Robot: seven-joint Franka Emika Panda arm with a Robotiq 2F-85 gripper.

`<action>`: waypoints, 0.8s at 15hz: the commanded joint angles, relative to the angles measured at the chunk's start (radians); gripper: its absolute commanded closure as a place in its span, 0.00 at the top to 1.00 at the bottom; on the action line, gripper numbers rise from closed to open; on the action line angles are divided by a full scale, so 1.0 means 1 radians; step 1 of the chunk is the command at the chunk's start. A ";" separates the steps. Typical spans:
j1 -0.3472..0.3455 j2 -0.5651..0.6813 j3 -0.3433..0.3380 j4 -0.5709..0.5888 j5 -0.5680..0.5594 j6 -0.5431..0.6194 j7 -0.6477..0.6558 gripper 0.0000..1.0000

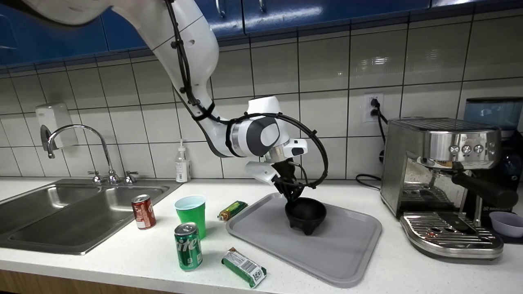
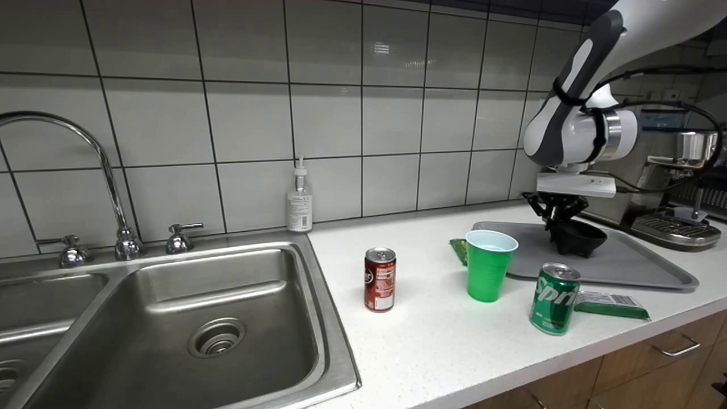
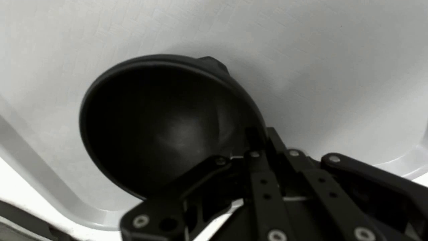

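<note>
"As we log the white counter [image 1: 135, 261] left to right, what comes first?"

"Dark-red metal can [image 1: 144, 212], green metal can [image 1: 188, 247], green plastic cup [image 1: 194, 214]. Next, the black two-fingered tool [image 3: 263, 134]: fingers drawn together, pinching the rim of a round black bowl [image 1: 307, 216] with stubby feet, one finger inside, one outside."

"Position, and risk?"

"Bowl is over a grey rectangular plastic tray [image 1: 339, 253], inside its raised edge; foot contact unconfirmed. Hold is one-sided; my judgement: off-centre weight could make the bowl swivel or slip if raised."

"Appearance?"

"Matte outside, interior dark with faint sheen at bottom; contents not discernible. Far right: silver metal espresso machine [image 1: 433, 143], apart from the tray."
</note>
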 commanded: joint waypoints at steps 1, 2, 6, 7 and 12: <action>0.039 -0.039 -0.014 -0.022 -0.033 -0.012 0.017 0.03; 0.052 -0.044 -0.016 -0.025 -0.040 -0.010 0.018 0.03; 0.105 -0.064 -0.027 -0.034 -0.074 -0.005 0.024 0.03; 0.118 -0.069 -0.029 -0.035 -0.085 -0.003 0.026 0.03; 0.169 -0.088 -0.026 -0.040 -0.127 0.002 0.031 0.03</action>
